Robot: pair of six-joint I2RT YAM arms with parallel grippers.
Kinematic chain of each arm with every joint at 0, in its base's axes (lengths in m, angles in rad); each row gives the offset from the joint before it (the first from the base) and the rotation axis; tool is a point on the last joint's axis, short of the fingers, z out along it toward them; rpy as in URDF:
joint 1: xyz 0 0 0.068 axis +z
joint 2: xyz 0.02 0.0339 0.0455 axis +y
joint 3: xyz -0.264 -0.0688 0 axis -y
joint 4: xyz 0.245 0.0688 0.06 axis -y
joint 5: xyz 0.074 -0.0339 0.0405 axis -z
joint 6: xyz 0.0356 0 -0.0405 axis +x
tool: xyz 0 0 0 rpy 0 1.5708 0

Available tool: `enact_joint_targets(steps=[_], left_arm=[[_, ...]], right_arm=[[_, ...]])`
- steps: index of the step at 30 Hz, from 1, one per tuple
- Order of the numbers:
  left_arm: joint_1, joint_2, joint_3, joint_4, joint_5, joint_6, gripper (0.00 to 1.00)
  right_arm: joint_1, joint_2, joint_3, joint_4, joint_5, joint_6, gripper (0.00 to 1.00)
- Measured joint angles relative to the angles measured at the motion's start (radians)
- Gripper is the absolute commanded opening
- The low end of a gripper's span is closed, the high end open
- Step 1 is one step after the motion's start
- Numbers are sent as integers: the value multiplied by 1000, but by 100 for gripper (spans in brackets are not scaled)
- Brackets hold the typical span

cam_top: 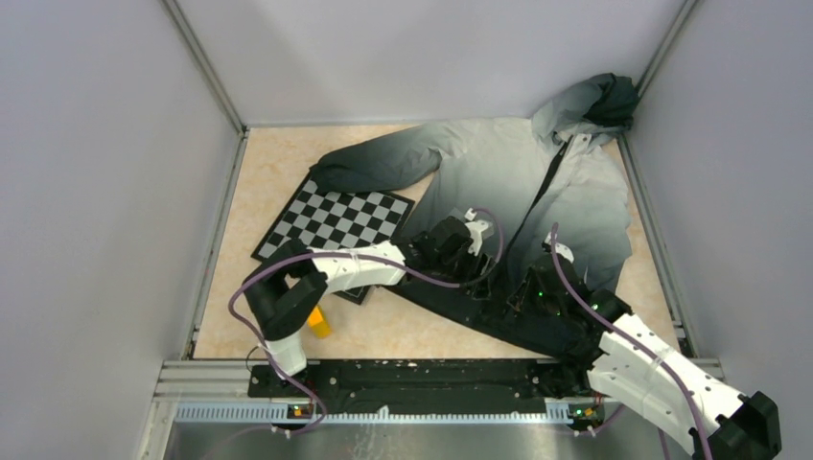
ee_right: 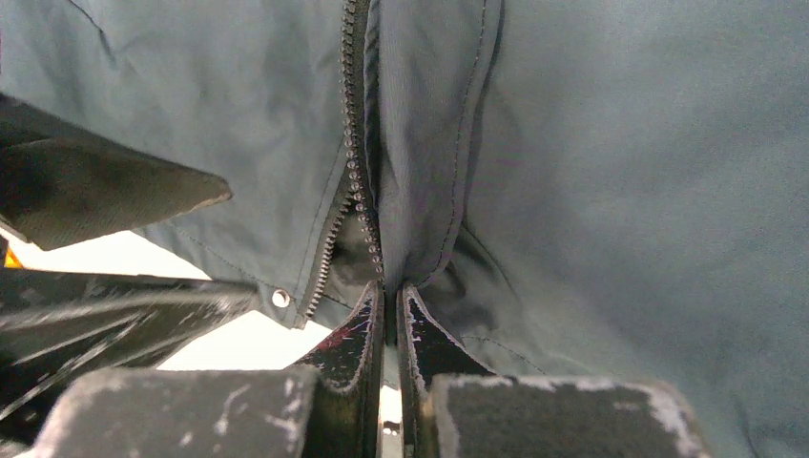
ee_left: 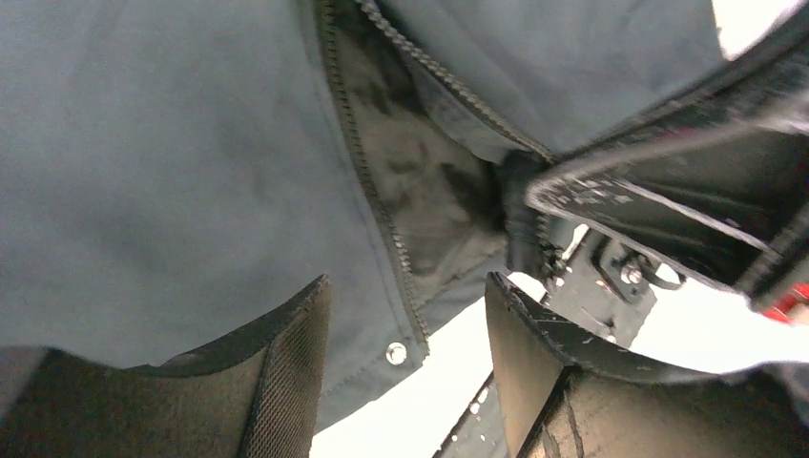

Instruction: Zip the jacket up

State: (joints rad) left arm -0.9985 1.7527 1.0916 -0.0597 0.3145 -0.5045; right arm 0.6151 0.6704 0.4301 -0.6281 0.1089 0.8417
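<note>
The jacket [cam_top: 499,172] lies spread on the table, pale grey hood at the far right and black hem toward me. Its dark zipper [ee_right: 353,172] stands apart at the hem. My left gripper [ee_left: 405,281] hovers open over the left front panel's lower corner, where a metal snap [ee_left: 396,353] and a row of zipper teeth [ee_left: 367,181] show between its fingers [ee_left: 286,372]; nothing is held. My right gripper [ee_right: 391,288] is shut on the jacket's right front edge beside the zipper, at the hem. From above, the left gripper [cam_top: 470,259] and right gripper [cam_top: 532,292] sit close together.
A black-and-white checkerboard [cam_top: 336,218] lies left of the jacket, partly under its sleeve. A small yellow object [cam_top: 318,323] sits by the left arm's base. Grey walls enclose the table on three sides, and a black rail [cam_top: 412,379] runs along the near edge.
</note>
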Motion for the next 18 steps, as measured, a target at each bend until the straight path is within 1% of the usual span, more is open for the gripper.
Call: enact_joint_targets(steps=[4, 9, 15, 18], left_arm=[[-17, 78, 83, -96, -80, 9, 59], [-66, 172, 193, -192, -178, 31, 59], [-125, 190, 208, -259, -298, 59, 61], [-140, 190, 208, -270, -335, 65, 61]], right_arm=[[0, 0, 0, -2, 5, 0, 0], [0, -11, 0, -10, 8, 8, 0], [0, -50, 0, -25, 19, 19, 0], [0, -55, 0, -28, 22, 23, 0]])
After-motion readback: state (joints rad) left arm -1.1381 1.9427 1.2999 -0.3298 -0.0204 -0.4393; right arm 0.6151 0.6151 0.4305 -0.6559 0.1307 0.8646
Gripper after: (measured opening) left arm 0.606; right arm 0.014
